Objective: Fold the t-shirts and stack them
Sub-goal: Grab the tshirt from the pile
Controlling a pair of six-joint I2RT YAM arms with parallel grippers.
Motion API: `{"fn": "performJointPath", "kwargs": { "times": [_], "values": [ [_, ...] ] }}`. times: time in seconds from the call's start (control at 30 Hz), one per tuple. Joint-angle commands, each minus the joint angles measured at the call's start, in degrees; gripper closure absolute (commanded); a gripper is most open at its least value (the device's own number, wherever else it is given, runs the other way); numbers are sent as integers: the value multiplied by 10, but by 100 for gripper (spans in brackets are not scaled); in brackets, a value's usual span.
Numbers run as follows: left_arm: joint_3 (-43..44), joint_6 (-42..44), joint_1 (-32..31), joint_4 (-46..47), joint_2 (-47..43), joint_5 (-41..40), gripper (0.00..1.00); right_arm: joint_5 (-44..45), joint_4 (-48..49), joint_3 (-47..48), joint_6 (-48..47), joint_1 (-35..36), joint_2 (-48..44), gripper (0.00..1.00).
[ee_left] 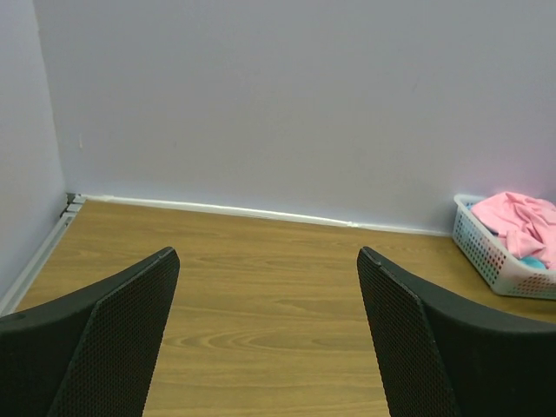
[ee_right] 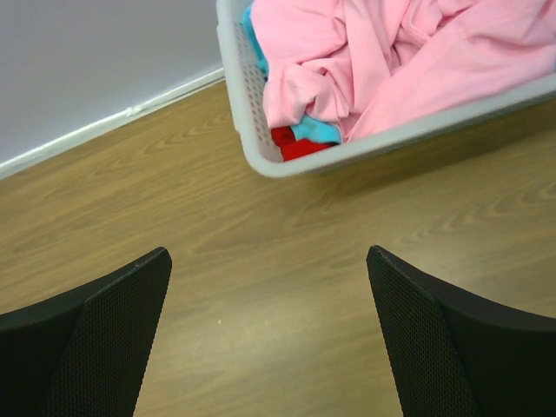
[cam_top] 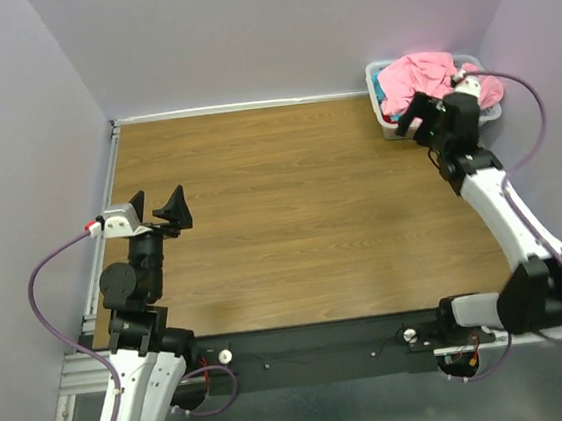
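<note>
At the far right corner of the table [cam_top: 293,229], a white slotted basket [cam_top: 386,124] holds the t-shirts in an unsorted heap. The light pink t-shirt [cam_top: 427,72] lies crumpled on top and rises above the rim. The turquoise t-shirt [ee_right: 314,131] and a scrap of the red t-shirt [ee_right: 297,149] show beneath it, against the basket's corner wall. No shirt is on the wood yet, so folding and stacking have not begun; the wooden surface between the arms presumably serves as the folding area. Just beside the basket's near wall, the right gripper [ee_right: 268,256] hovers above the wood, its fingers spread wide and holding nothing. That spread, with the wrist view aimed at the basket's corner, suggests an approach to the pink cloth, which as the uppermost layer is the natural first pick. Well apart from the basket, the left gripper [cam_top: 159,201] hangs raised over the table's left side near its own base. Its fingers are likewise wide and empty, and it faces the far wall [ee_left: 278,104]; this position probably leaves the right arm room to draw a shirt out unobstructed. Cloth piled this way is likely to drag its neighbours along, so a pinch on a raised pink fold, lifted clear of the rim, seems called for.
</note>
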Motion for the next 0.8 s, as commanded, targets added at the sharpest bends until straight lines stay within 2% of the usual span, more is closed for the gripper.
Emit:
{"fn": "performJointPath", "kwargs": {
  "times": [0.0, 0.03, 0.2, 0.3, 0.43, 0.47, 0.63, 0.73, 0.77],
  "values": [
    [-6, 8, -7, 19, -5, 3, 9, 46, 5, 111, 17, -2, 118, 0],
    [-6, 8, -8, 18, -7, -2, 9, 67, 5, 153, 3, -4, 176, 0],
    [-8, 13, -23, 21, -7, -8, 9, 128, 4, 281, -38, -23, 325, 0],
    [-9, 13, -28, 25, -3, -3, 9, 127, 4, 364, -55, -37, 415, 8],
    [-10, 14, -29, 27, 6, -1, 9, 123, 5, 452, -87, -54, 513, 23],
    [-10, 14, -30, 27, 10, 1, 9, 119, 5, 471, -91, -55, 528, 31],
    [-11, 14, -30, 27, 21, 4, 9, 97, 5, 545, -107, -65, 614, 46],
    [-10, 14, -29, 27, 25, 5, 9, 109, 5, 557, -122, -66, 623, 65],
    [-10, 14, -30, 26, 25, 6, 9, 110, 5, 557, -128, -66, 620, 75]
  ]
}}
